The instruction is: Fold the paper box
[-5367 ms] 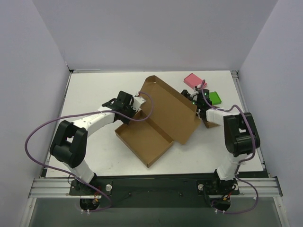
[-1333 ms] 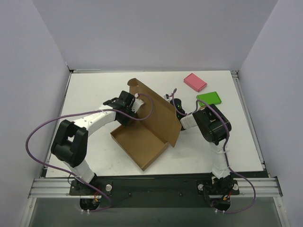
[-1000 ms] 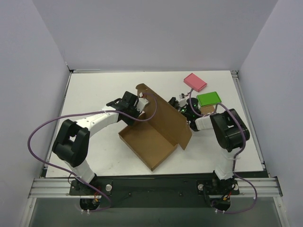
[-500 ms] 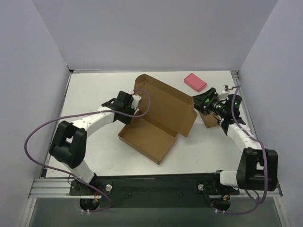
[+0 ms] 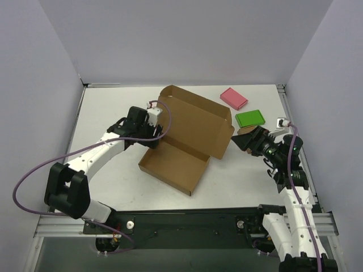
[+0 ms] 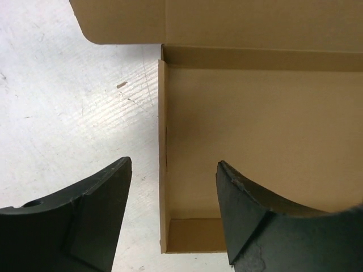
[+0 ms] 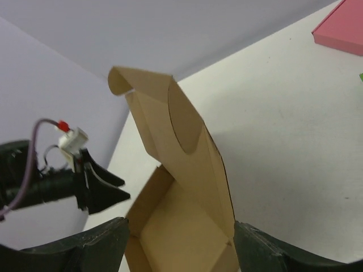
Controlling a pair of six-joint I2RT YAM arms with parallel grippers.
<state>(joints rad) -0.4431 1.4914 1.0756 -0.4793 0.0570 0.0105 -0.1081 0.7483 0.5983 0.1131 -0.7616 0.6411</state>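
The paper box [image 5: 187, 141] lies mid-table, its shallow tray [image 5: 173, 165] open and its lid [image 5: 198, 120] standing up behind. My left gripper [image 5: 154, 133] is open at the tray's far-left corner. In the left wrist view the left gripper [image 6: 174, 163] straddles the tray's side wall [image 6: 163, 141] without touching it. My right gripper [image 5: 244, 139] is open, a short way right of the lid. In the right wrist view the right gripper [image 7: 180, 222] faces the box [image 7: 187, 170] with nothing between its fingers.
A pink block [image 5: 233, 98] and a green block [image 5: 250, 118] lie at the back right, beyond the right gripper. The pink block [image 7: 343, 28] also shows in the right wrist view. White walls enclose the table on three sides.
The left gripper has opened, let go of the box and risen a little. The right arm has pulled back to the right and nearer. The lid stays upright.
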